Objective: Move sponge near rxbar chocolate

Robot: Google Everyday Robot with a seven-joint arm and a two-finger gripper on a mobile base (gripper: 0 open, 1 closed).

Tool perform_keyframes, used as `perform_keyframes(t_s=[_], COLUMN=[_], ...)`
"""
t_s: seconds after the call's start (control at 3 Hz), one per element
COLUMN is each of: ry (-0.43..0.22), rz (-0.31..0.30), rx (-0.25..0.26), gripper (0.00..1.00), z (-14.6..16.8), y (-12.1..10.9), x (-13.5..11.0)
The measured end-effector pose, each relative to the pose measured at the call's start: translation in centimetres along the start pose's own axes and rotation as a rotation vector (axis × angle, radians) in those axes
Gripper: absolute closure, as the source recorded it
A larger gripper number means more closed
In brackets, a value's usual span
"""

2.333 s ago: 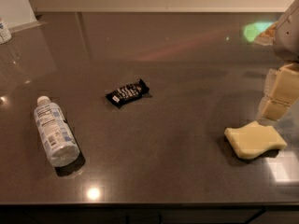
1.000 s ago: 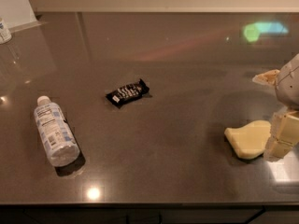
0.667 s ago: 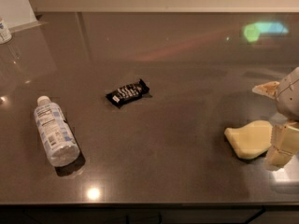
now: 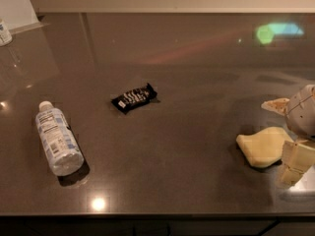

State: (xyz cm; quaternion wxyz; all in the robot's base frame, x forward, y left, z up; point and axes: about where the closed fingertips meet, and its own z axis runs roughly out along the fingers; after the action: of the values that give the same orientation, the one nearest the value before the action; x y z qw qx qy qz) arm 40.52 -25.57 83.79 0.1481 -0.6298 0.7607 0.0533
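The pale yellow sponge [image 4: 262, 147] lies flat on the dark countertop at the right, near the front edge. The rxbar chocolate [image 4: 134, 98], in a black wrapper with white lettering, lies near the middle of the counter, well to the left of the sponge. My gripper [image 4: 296, 163] is at the right edge of the view, low at the sponge's right end, with its cream block overlapping that end. Part of the gripper is cut off by the frame edge.
A clear plastic bottle [image 4: 57, 138] with a white label lies on its side at the front left. A small white container [image 4: 4, 32] stands at the far left edge. The counter's front edge [image 4: 147, 214] runs just below the sponge and bottle.
The gripper has come down from above and behind the sponge to its right end, close to the counter. The sponge, bar and bottle have not moved.
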Motion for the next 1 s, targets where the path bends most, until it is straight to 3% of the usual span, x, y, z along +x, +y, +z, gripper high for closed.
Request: perform_keyframes(t_s=[0.33, 1.0], ry=[-0.007, 0.003], rz=[0.011, 0.036], rx=[-0.022, -0.056], gripper=[0.16, 0.62], z=[0.49, 0.22], y=[0.20, 0.32], x=[0.22, -0.24])
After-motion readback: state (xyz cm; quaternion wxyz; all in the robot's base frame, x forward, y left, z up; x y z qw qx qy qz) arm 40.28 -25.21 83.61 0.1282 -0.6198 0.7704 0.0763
